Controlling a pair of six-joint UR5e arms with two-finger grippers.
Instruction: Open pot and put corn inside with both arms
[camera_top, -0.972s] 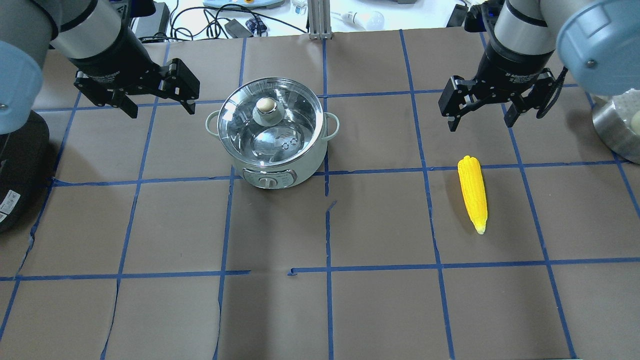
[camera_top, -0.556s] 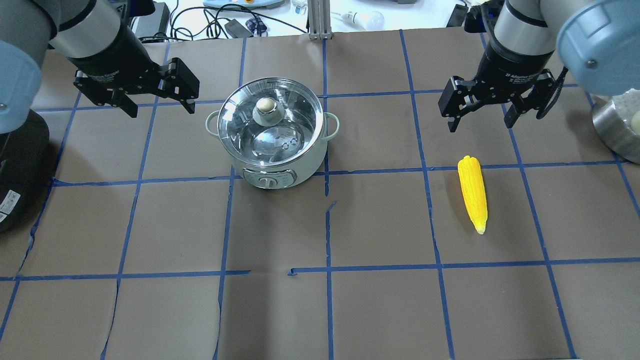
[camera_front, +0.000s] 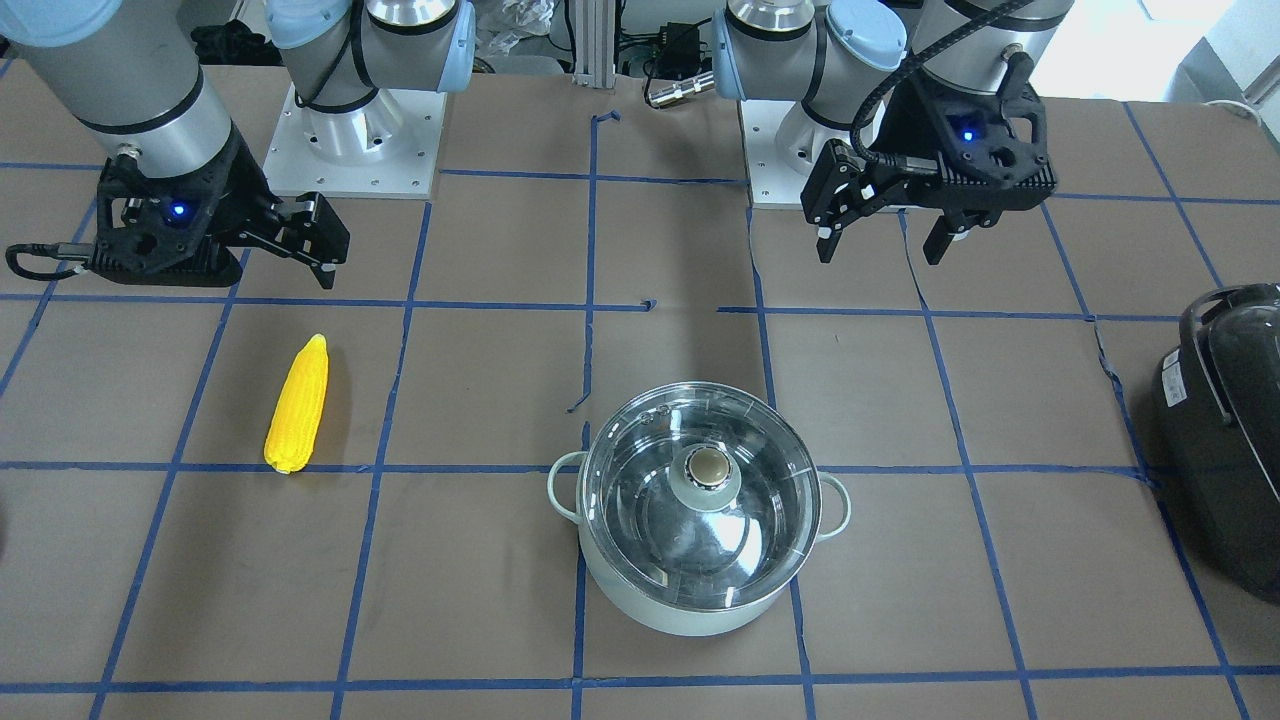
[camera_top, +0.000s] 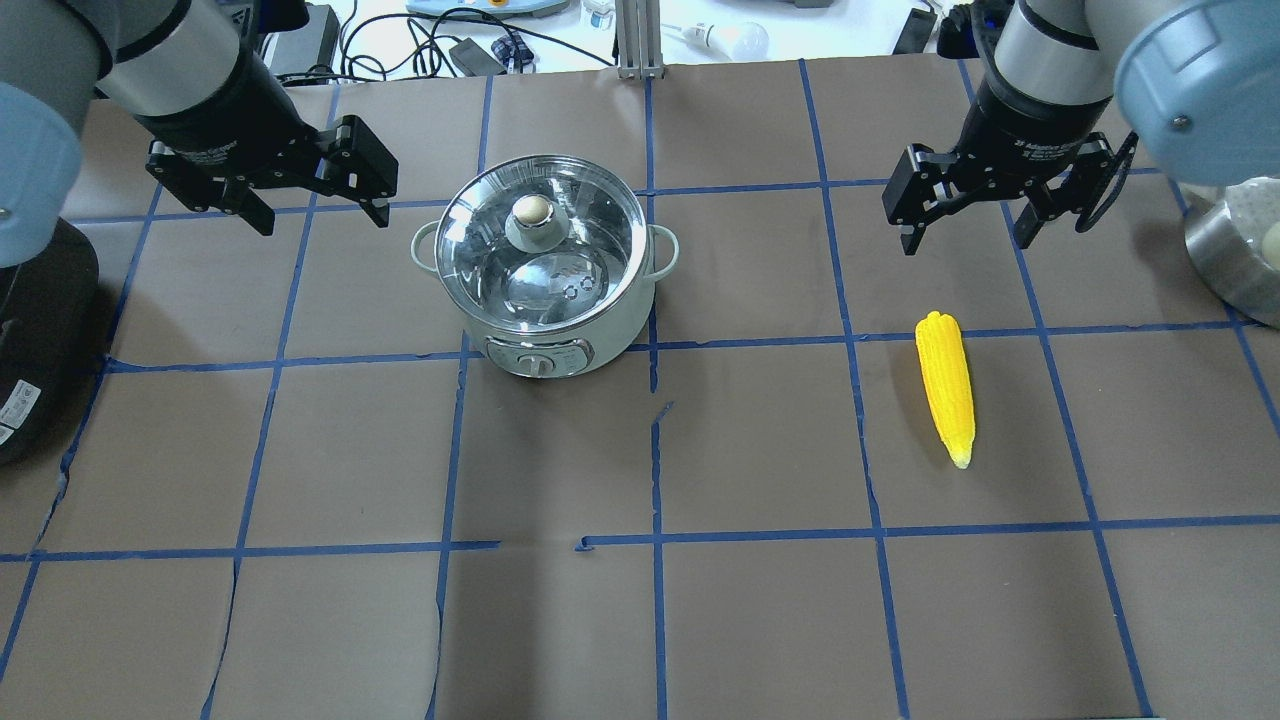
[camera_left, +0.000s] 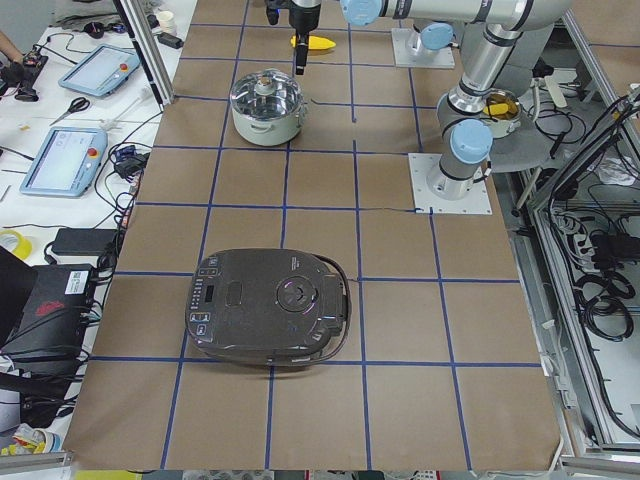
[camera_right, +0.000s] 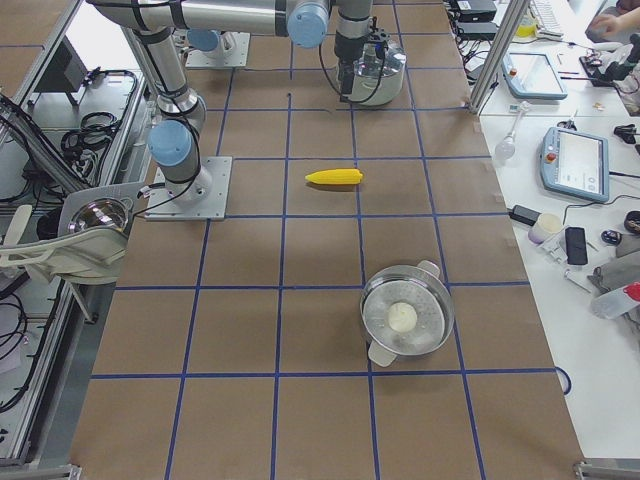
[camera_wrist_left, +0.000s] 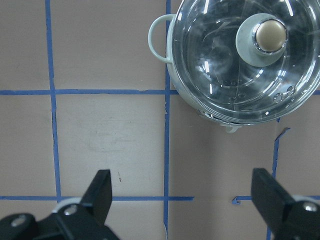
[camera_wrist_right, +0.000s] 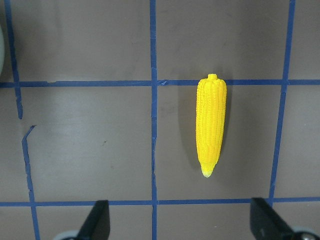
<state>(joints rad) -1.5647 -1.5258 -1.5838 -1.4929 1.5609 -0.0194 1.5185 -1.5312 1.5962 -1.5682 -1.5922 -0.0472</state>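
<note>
Desk: brown, blue-taped.
Pot: 11 o'clock of centre, lid on; opening not begun.
My left hand: spread, empty, at pot's 9 o'clock; next it must clamp the knob.
My right hand: spread, empty, at 12 o'clock of the corn.
Corn: flat on the desk, 3 o'clock.
Dial: shown overhead, hidden in the front-facing view.

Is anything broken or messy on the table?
Nothing is spilled or knocked over. The pot stands upright with its lid on, and the corn lies flat. Only the blue tape looks scruffy: near the middle a strip is peeling and a line has a gap.
</note>
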